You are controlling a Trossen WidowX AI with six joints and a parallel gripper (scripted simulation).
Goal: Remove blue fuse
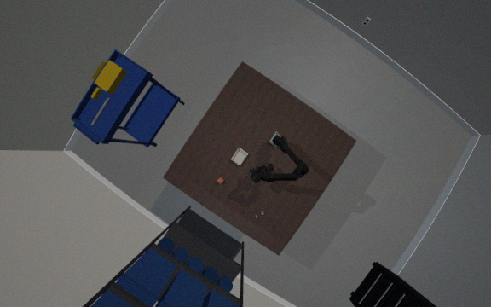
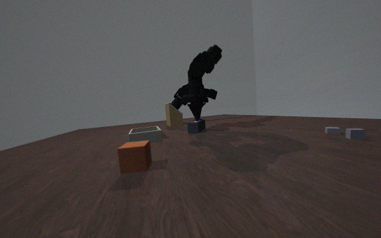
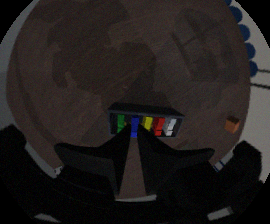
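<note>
Fuse block (image 3: 146, 124), dark, on desk (image 2: 276, 185): green, blue, yellow, red, white fuses seated. Gripper (image 3: 133, 133) jaws clamped on blue fuse (image 3: 133, 128). Tray (image 2: 145, 133) well apart.

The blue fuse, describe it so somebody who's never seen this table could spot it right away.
On the brown table, find the small dark fuse block under the black arm. A row of coloured fuses stands in it; the blue fuse is second from the left in the wrist view, between green and yellow, pinched by the gripper.
</note>
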